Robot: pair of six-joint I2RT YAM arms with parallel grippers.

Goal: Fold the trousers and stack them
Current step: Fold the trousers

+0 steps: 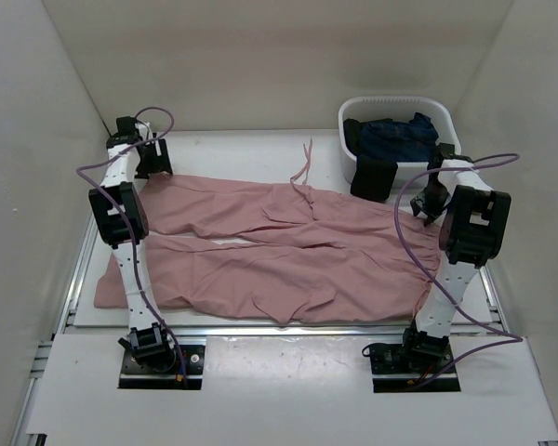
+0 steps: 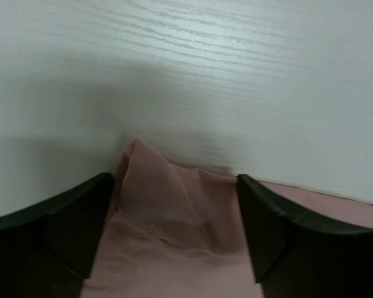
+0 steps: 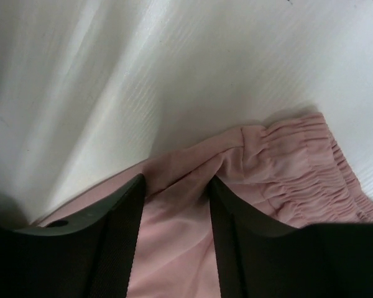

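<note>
The dusty-pink trousers (image 1: pixel 288 251) lie spread flat across the table, waist to the right and both legs running left. My left gripper (image 1: pixel 153 160) sits at the far leg's hem at the back left. In the left wrist view its jaws stand wide open (image 2: pixel 174 180) either side of a raised corner of pink fabric (image 2: pixel 168 211). My right gripper (image 1: pixel 431 200) is at the far corner of the waist. In the right wrist view it (image 3: pixel 177 183) straddles a ridge of cloth beside the gathered waistband (image 3: pixel 298 161), jaws apart and not pinching.
A white basket (image 1: pixel 391 100) stands at the back right and holds a dark blue garment (image 1: pixel 395 137). A black cloth (image 1: pixel 374 178) hangs at the basket's front. The drawstring (image 1: pixel 302 163) trails toward the back. White walls enclose the table on three sides.
</note>
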